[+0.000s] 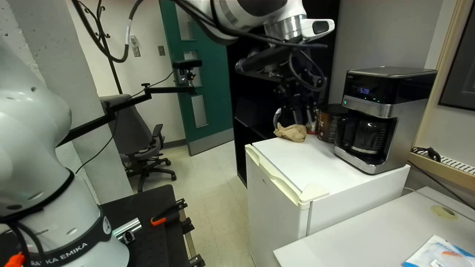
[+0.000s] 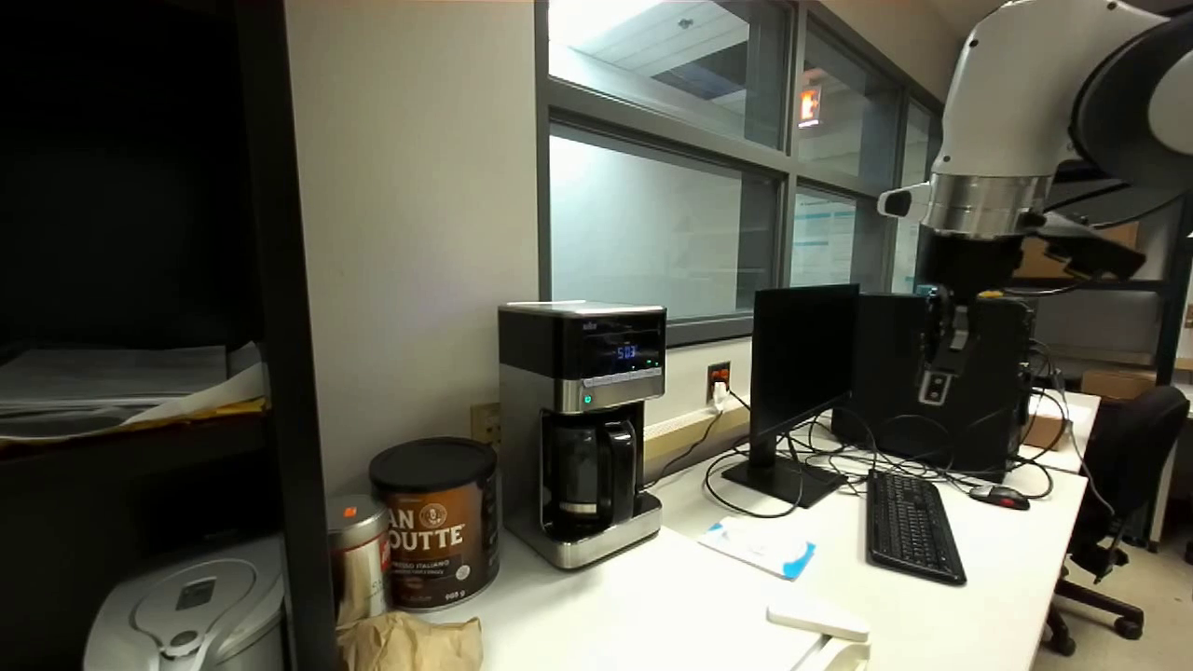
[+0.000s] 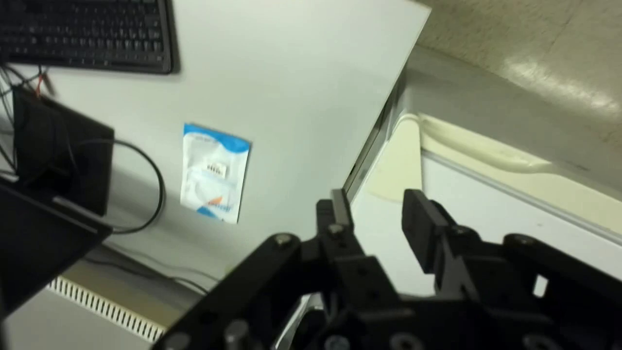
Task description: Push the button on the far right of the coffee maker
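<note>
There's the coffee maker (image 1: 387,109), at the right of the frame in an exterior view! The gripper (image 3: 378,218) hangs well apart from it, jaws parted a fair way, holding nothing; no contact, so I'd say approach and push both remain.

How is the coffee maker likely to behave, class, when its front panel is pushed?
The coffee maker probably resists tipping, given its broad, flat base. It might slide slightly: the white fridge top looks smooth. The carafe may be fragile, as it looks glassy.
</note>
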{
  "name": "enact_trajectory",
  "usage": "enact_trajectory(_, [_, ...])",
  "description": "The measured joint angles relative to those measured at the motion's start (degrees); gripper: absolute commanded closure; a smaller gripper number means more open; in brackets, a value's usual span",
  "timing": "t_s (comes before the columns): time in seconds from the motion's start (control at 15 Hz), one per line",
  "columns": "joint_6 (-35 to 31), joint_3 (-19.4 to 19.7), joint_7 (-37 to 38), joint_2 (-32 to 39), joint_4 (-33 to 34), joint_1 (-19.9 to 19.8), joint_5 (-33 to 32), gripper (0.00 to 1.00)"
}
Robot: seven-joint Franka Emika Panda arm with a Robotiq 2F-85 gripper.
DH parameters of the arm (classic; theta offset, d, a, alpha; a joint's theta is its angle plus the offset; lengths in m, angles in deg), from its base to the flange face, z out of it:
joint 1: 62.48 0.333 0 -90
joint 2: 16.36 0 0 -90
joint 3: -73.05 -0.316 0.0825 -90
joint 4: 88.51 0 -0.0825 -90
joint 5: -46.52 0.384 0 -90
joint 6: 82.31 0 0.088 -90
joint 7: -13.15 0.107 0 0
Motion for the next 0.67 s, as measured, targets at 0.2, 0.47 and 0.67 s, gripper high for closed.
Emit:
enact_trajectory(0.2, [-12.13, 0.13, 0.1, 4.48, 1.08, -0.55, -6.69, 1.0])
enact_trajectory(0.47, [-27.38, 1.14, 1.8, 10.45, 3.79, -1.47, -16.47, 1.0])
enact_trajectory(0.67, [-34.89, 2.4, 4.95, 15.39, 7.63, -1.66, -23.24, 1.0])
